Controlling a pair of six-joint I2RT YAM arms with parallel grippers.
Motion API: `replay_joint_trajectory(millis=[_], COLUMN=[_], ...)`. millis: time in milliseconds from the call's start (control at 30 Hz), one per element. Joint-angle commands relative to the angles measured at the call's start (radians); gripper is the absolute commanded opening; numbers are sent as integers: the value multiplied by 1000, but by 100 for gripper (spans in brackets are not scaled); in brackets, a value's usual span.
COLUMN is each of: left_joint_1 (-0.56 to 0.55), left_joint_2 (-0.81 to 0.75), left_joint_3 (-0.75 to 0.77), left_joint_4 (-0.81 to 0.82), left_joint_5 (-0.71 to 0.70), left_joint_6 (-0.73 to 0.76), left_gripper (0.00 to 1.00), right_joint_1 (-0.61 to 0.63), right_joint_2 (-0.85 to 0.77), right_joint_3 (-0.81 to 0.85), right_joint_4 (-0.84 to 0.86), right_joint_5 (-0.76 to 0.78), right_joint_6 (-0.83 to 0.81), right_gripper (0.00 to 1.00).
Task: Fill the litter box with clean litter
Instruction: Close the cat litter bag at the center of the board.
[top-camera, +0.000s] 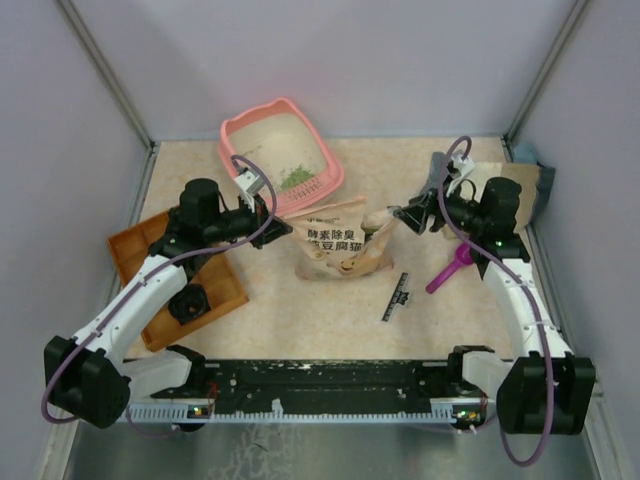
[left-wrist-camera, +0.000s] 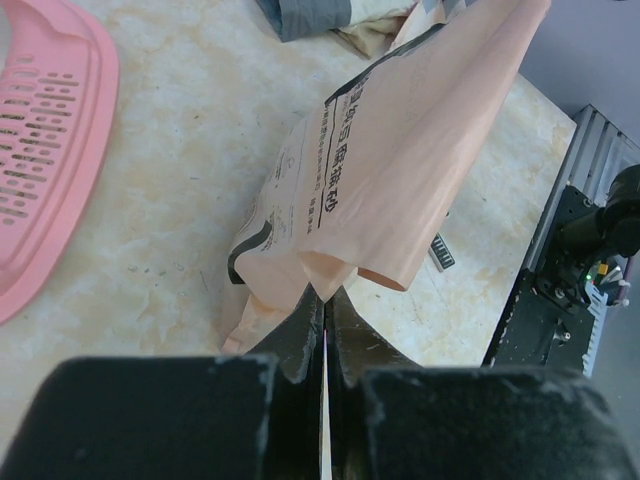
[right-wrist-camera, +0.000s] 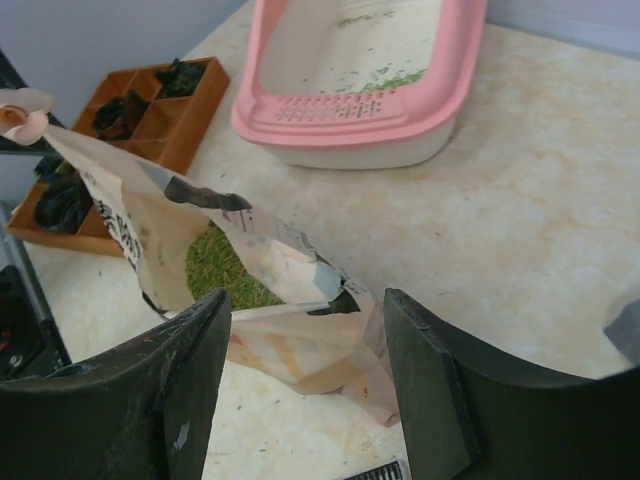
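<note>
Pinching an upper corner of the beige printed paper bag flat in the clenched left gripper. Straddling the bag's torn mouth with the right gripper, jaws apart and gripping nothing. Running the bag's long axis side to side between both arms. Placing the salmon-pink plastic rectangular litter box beyond the bag, far and left, nearer the left arm, and holding only a thin scatter of small green clean litter. Probably needing a lift and tip that way.

Overhead, close wrist views share litter box
</note>
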Motion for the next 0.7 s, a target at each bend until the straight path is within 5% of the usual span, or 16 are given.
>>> replay_joint_trajectory(millis=[0, 467, 567, 667], left_joint_1=[-1, -1, -2, 0], left_joint_2=[-5, 13, 10, 8], left_joint_3=[39, 56, 58, 61], left_joint_4=[8, -3, -7, -8], left_joint_5=[-7, -24, -24, -29], left_joint_6=[-11, -6, -6, -4], left_gripper=[0, 0, 0, 0], right_joint_1=[-4, -4, -4, -4], right_joint_2=[29, 148, 167, 190], right_joint_3=[0, 9, 11, 20], right_joint_4=[56, 93, 115, 123], right_joint_5=[-148, -225, -221, -243], right_joint_6=[-66, -57, -40, -27], right_gripper=[63, 66, 74, 67])
